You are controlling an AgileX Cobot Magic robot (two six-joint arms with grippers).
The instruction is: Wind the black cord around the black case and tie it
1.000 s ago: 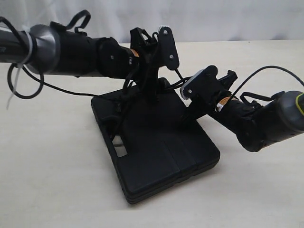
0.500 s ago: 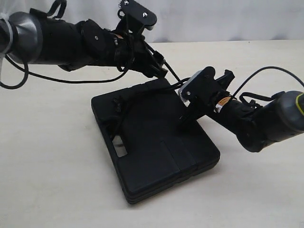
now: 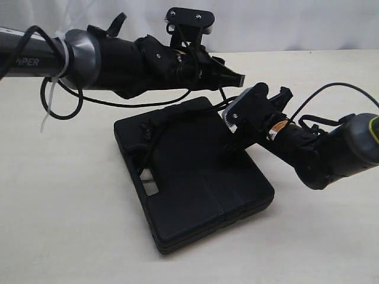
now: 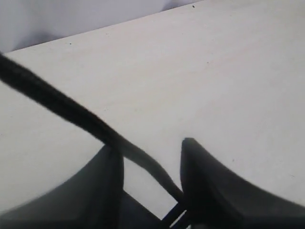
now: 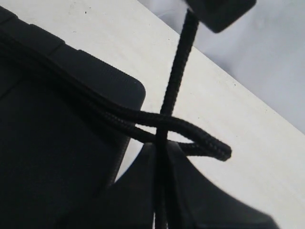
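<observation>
The black case [image 3: 195, 183] lies flat on the pale table, its handle slot toward the front left. The black cord [image 3: 223, 96] crosses the case's far end and rises to my left gripper [image 3: 235, 76], which hovers above the case's far corner. In the left wrist view the cord [image 4: 71, 107] runs slantwise between that gripper's [image 4: 150, 145] parted fingers [image 4: 209, 186] and rests against one of them. My right gripper [image 3: 230, 147] sits low at the case's far right edge. It [image 5: 162, 145] is shut on a taut strand, beside a cord loop [image 5: 209, 145] that overhangs the case [image 5: 47, 143].
The left arm [image 3: 118, 59] stretches across above the case's far side, with loose cables [image 3: 56, 103] hanging at the left. The right arm [image 3: 331, 151] lies low at the right with its own cable [image 3: 331, 87]. A white backdrop [image 3: 284, 23] closes the far table edge.
The left gripper has turned at the wrist and shifted only a little, now pointing sideways above the far corner with the cord drawn up. The right gripper has stayed in place.
</observation>
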